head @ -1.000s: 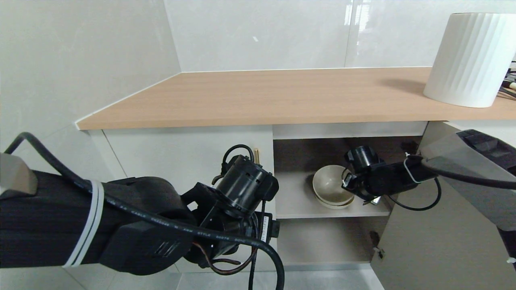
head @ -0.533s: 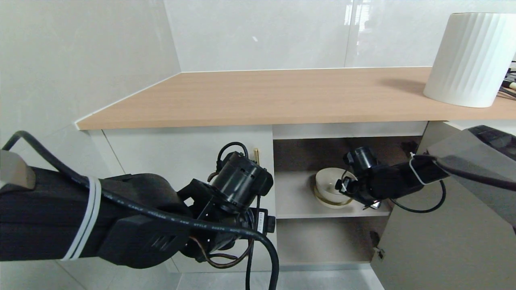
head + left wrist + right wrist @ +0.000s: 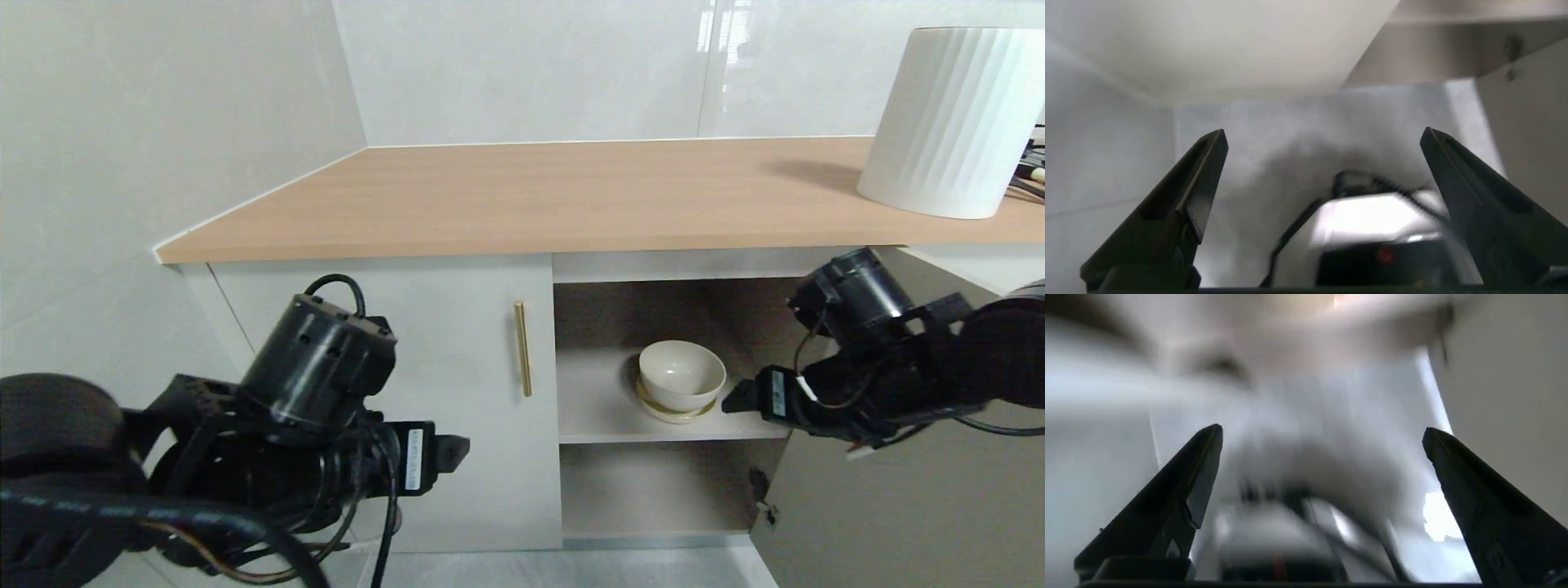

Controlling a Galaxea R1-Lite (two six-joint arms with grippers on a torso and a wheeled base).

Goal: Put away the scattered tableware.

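Cream ceramic bowl [image 3: 682,374] shelved, right; left gripper [image 3: 1323,135] and right gripper [image 3: 1321,433] spread, empty. We judge next: fetching remaining tableware.

There are one cream bowl [image 3: 682,374] on one shallow dish [image 3: 671,414] at centre right, one ribbed white container [image 3: 951,122] on one desk [image 3: 531,196] at upper right, one brass handle [image 3: 522,349] at centre, and two hands: left hand [image 3: 449,451] lower left, right hand [image 3: 739,400] right.

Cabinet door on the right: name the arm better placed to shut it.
Right. The right tool hangs open beside the open door; the left tool sits farther off, before the closed door.
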